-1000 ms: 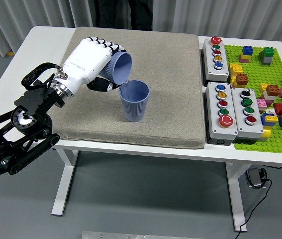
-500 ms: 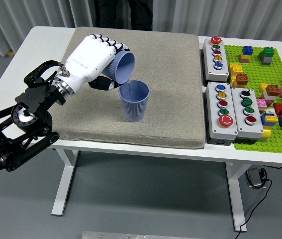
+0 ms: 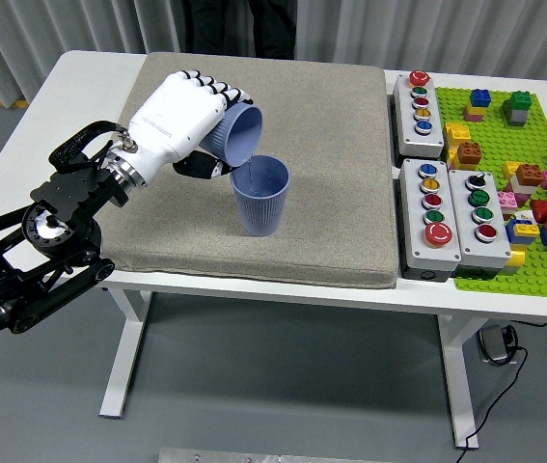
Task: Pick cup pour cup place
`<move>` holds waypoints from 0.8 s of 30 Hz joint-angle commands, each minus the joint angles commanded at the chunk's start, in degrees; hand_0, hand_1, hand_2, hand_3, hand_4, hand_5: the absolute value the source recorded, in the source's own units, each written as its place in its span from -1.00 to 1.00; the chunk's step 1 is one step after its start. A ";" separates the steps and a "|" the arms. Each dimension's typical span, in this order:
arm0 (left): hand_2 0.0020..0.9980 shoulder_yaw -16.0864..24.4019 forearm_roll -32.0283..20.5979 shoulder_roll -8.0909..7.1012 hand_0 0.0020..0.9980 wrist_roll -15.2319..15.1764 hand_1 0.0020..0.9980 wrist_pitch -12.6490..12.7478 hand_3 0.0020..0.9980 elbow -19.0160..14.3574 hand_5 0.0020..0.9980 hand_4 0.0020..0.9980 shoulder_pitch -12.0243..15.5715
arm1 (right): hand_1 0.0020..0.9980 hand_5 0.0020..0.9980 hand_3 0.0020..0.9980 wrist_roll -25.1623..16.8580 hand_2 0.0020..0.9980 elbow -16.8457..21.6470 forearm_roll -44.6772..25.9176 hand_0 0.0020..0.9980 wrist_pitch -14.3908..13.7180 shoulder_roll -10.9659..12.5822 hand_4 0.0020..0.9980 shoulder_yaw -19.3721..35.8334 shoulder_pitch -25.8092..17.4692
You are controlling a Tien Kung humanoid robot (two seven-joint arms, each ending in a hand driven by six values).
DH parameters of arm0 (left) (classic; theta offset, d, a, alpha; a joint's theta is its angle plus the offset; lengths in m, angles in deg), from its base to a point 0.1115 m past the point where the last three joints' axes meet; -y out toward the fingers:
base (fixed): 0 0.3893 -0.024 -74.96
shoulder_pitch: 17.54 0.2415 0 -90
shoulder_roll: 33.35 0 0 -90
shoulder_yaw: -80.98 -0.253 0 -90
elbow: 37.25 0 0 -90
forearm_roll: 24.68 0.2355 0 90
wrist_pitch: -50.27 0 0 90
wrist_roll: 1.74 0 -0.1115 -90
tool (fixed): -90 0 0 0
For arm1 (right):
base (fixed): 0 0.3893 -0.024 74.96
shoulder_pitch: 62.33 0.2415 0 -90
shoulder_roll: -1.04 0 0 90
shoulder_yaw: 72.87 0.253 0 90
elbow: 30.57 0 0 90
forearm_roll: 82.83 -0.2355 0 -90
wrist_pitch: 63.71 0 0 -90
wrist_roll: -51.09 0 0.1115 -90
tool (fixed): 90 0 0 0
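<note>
My left hand [image 3: 204, 130], white with black fingertips, is shut on a blue ribbed cup [image 3: 236, 132] and holds it tipped over, mouth facing right and down. Its rim hangs just above the left rim of a second blue ribbed cup [image 3: 260, 196], which stands upright on the grey mat [image 3: 331, 164]. A thin stream runs from the tilted cup into the upright one. My right hand is out of the picture.
Three grey button boxes [image 3: 420, 100] [image 3: 431, 217] [image 3: 482, 220] lie right of the mat. A green baseplate [image 3: 533, 145] with several toy bricks fills the far right. A person in dark clothes [image 3: 239, 27] stands at the far side.
The held cup has shifted a little to the right while staying tipped over the upright cup. The standing cup has not moved.
</note>
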 joint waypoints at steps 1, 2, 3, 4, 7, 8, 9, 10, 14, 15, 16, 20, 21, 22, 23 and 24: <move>0.05 -0.06 0.00 -0.02 0.11 0.02 0.01 0.00 0.03 -0.02 -0.69 0.59 -0.02 | 0.29 -0.38 0.20 -0.01 0.20 0.00 0.01 0.40 -0.01 0.00 -1.00 0.00 -0.02; 0.05 -0.12 0.00 -0.04 0.11 0.03 0.01 0.02 0.03 -0.03 -0.69 0.59 -0.05 | 0.29 -0.38 0.20 -0.02 0.20 -0.01 0.02 0.40 -0.02 -0.01 -1.00 0.00 -0.03; 0.05 -0.25 0.00 -0.06 0.11 0.03 0.01 -0.03 0.03 -0.03 -0.69 0.59 -0.06 | 0.29 -0.38 0.20 -0.03 0.20 0.00 -0.06 0.40 -0.05 -0.02 -1.00 -0.03 -0.11; 0.05 -0.29 0.00 -0.06 0.11 0.03 0.01 -0.04 0.03 -0.03 -0.69 0.59 -0.06 | 0.29 -0.38 0.20 -0.03 0.20 0.00 -0.09 0.40 -0.06 -0.02 -1.00 -0.04 -0.13; 0.06 -0.41 0.00 -0.13 0.11 0.07 0.01 -0.06 0.03 -0.05 -0.69 0.58 -0.09 | 0.29 -0.38 0.20 -0.08 0.20 -0.01 -0.13 0.40 -0.08 -0.02 -1.00 -0.06 -0.24; 0.06 -0.41 0.00 -0.13 0.11 0.07 0.01 -0.07 0.03 -0.04 -0.69 0.58 -0.09 | 0.29 -0.38 0.20 -0.08 0.20 -0.01 -0.13 0.40 -0.09 -0.03 -1.00 -0.06 -0.25; 0.06 -0.41 0.00 -0.16 0.11 0.09 0.01 -0.04 0.03 -0.06 -0.69 0.58 -0.09 | 0.29 -0.38 0.20 -0.09 0.20 -0.01 -0.16 0.40 -0.08 -0.01 -1.00 -0.09 -0.27; 0.06 -0.40 0.00 -0.17 0.11 0.09 0.01 -0.04 0.03 -0.06 -0.69 0.58 -0.09 | 0.29 -0.38 0.20 -0.10 0.20 -0.02 -0.16 0.40 -0.08 -0.01 -1.00 -0.07 -0.26; 0.05 -0.23 0.00 -0.18 0.11 0.09 0.01 0.02 0.04 -0.01 -0.69 0.58 -0.02 | 0.29 -0.38 0.20 -0.14 0.20 -0.03 -0.29 0.40 -0.11 0.00 -1.00 -0.10 -0.23; 0.05 -0.06 0.00 -0.13 0.11 0.09 0.01 0.10 0.04 -0.01 -0.69 0.58 0.06 | 0.29 -0.38 0.20 -0.12 0.20 -0.03 -0.25 0.40 -0.11 -0.01 -1.00 -0.06 -0.21; 0.05 0.12 0.00 -0.06 0.11 0.07 0.01 0.18 0.04 0.01 -0.69 0.58 0.17 | 0.29 -0.38 0.20 -0.11 0.20 -0.02 -0.22 0.40 -0.10 -0.02 -1.00 -0.04 -0.20; 0.05 2.06 0.00 0.42 0.11 -0.64 0.01 0.07 0.03 0.06 -0.69 0.58 1.13 | 0.29 -0.38 0.20 -0.15 0.20 -0.04 -0.20 0.40 -0.09 0.01 -1.00 -0.02 -0.10; 0.05 2.92 0.00 0.61 0.11 -0.95 0.01 0.14 0.03 0.03 -0.69 0.58 1.55 | 0.29 -0.38 0.20 -0.16 0.20 -0.05 -0.22 0.40 -0.09 0.01 -1.00 -0.03 -0.05; 0.05 3.68 0.00 0.78 0.11 -1.11 0.01 0.33 0.03 0.02 -0.69 0.58 1.90 | 0.29 -0.38 0.20 -0.16 0.20 -0.05 -0.26 0.40 -0.09 0.00 -1.00 -0.04 -0.02; 0.05 3.96 0.00 0.84 0.11 -1.17 0.01 0.40 0.03 0.01 -0.69 0.58 2.03 | 0.29 -0.38 0.20 -0.17 0.20 -0.05 -0.27 0.40 -0.09 0.00 -1.00 -0.04 -0.01; 0.05 4.68 0.00 1.07 0.11 -1.38 0.01 0.81 0.03 0.20 -0.69 0.58 2.39 | 0.29 -0.38 0.20 -0.19 0.20 -0.06 -0.29 0.40 -0.09 0.01 -1.00 -0.04 0.03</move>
